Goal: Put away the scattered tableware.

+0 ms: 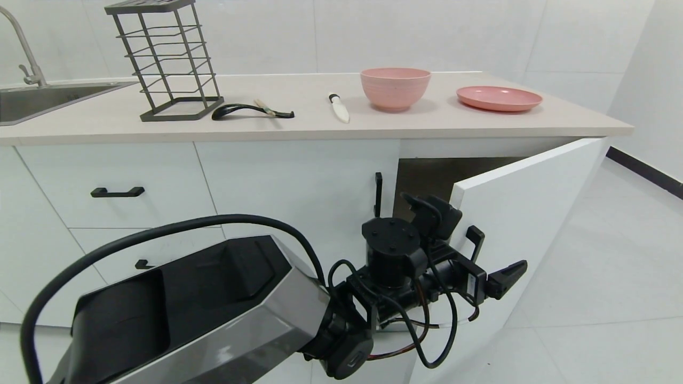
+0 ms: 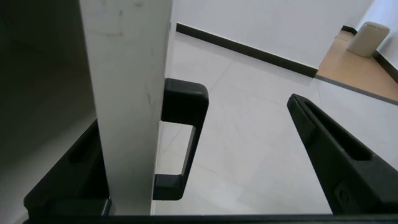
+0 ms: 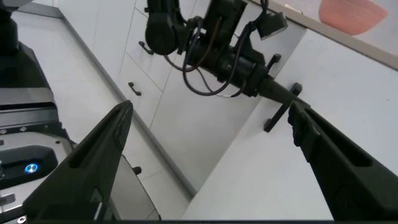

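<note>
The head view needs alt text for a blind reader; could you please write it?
The robot's left hand is open astride the edge of a half-open white cabinet door, by its black handle. On the beige counter above sit a deep pink bowl, flat pink plate, white knife, black ladle and black wire rack.

No readable text in these shots

Honestly nothing legible here, no labels, numbers or signs I can actually read. The closest thing is a tiny pale mark (image 1: 355,360) on a round joint housing of the left arm (image 1: 213,314), low in the head view. It's way too small to make out as letters or a number.
</note>
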You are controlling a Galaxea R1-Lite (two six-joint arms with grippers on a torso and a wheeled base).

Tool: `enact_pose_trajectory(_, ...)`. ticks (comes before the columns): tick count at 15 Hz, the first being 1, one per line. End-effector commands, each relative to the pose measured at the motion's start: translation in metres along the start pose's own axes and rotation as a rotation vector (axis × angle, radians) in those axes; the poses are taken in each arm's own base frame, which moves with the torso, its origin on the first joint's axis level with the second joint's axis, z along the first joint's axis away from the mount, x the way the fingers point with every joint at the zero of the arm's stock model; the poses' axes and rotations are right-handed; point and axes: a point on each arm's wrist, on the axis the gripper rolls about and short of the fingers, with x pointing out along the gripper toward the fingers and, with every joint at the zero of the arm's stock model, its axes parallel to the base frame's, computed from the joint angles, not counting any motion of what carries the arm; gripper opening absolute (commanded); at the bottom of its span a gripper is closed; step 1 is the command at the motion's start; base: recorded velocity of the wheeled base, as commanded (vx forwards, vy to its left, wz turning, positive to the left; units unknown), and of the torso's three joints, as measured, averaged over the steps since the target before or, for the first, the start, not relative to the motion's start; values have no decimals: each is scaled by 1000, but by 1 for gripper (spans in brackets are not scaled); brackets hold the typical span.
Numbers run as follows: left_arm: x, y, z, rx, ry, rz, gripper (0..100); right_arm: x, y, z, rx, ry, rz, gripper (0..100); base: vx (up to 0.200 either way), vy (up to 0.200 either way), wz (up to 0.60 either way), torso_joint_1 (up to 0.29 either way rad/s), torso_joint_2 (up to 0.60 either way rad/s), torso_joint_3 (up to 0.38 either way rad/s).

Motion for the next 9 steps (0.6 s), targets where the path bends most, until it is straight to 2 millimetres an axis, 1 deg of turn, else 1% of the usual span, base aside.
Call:
enact_pose_trajectory(1, 2, 1, -5, -2, 8, 1, 100, -9, 13, -5, -60, -42, -8, 100, 0, 0, 0, 0, 0, 0)
enact_pose_trajectory(4, 4, 8, -6, -4, 9, 19, 100, -9, 13, -5, -66, -42, -19, 100, 0, 0, 0, 0, 0, 0)
enact_pose_trajectory(6, 5, 9, -12, -5, 19, 21, 100, -9, 13, -7, -51, -29, -26, 100, 0, 0, 0, 0, 0, 0)
enact_pose_trajectory(9, 7, 1, -18, -7, 29, 2, 100, -8, 14, -11, -11, 5, -34, 100, 0, 0, 0, 0, 0, 0)
